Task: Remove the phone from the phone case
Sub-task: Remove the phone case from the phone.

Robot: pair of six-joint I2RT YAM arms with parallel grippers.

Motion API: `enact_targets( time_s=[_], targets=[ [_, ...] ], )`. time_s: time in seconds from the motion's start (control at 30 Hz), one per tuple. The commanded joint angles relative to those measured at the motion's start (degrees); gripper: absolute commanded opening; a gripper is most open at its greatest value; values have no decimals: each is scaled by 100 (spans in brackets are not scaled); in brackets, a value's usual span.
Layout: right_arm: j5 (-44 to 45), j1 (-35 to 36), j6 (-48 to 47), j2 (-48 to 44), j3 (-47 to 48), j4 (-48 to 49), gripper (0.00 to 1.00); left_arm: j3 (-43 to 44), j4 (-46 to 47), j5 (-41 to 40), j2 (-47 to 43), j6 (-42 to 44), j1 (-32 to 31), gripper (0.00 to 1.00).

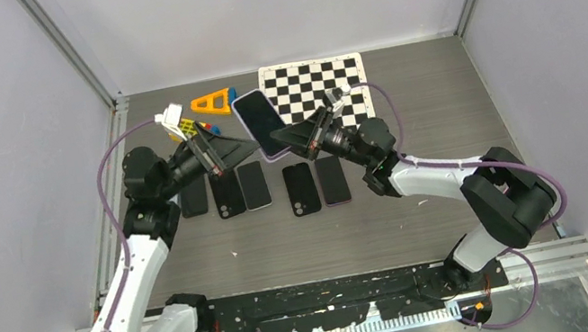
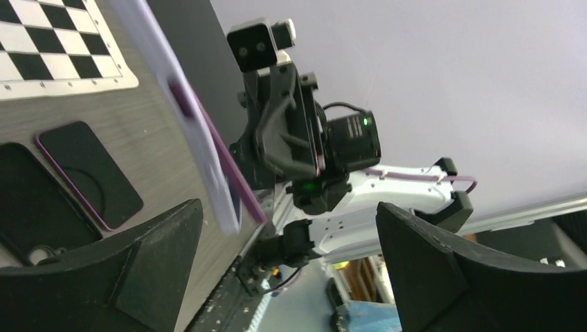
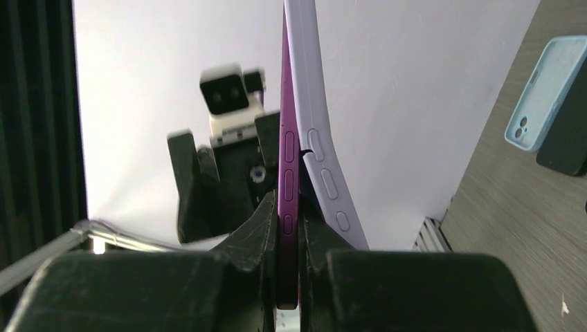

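Observation:
A purple phone (image 1: 258, 120) in a lilac case is held tilted in the air over the middle of the table. My right gripper (image 1: 289, 137) is shut on the phone's right edge. In the right wrist view my gripper (image 3: 289, 238) clamps the bare purple phone (image 3: 286, 159), and the lilac case (image 3: 320, 162) bends away from it on the right. My left gripper (image 1: 244, 149) is just left of the phone, open. In the left wrist view its fingers (image 2: 142, 266) stand wide apart around empty space (image 2: 291, 277), with the phone's purple edge (image 2: 232, 169) and the lilac case (image 2: 181, 104) just ahead.
Several phones lie in a row on the table under the grippers, three at the left (image 1: 228, 194) and two at the right (image 1: 302, 189). A checkerboard (image 1: 316, 80) lies at the back. An orange triangle toy (image 1: 213, 102) and a yellow toy (image 1: 173, 120) with red and blue parts are back left.

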Motion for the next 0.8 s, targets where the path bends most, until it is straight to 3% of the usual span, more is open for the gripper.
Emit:
enact_targets(
  time_s=[0.0,0.13,0.5,0.6,0.77],
  targets=[
    [307,-258,690,-408,41,546,1,51,-738,54,-453,889,37,100],
    [237,-262,1200,-428,52,653,1,-41,-1107,-69,-434,1221,35,100],
    [172,-40,1446,-458,-31,562,1,-74,-721,5,-116,1009,-103,99],
    [205,86,1505,-379,-24,708,1,-47,-743,-11,-45,1001,-144,95],
    [198,174,1794,-136,54,1131,1,-73,-847,-147,16,1033,-153,79]
  ],
)
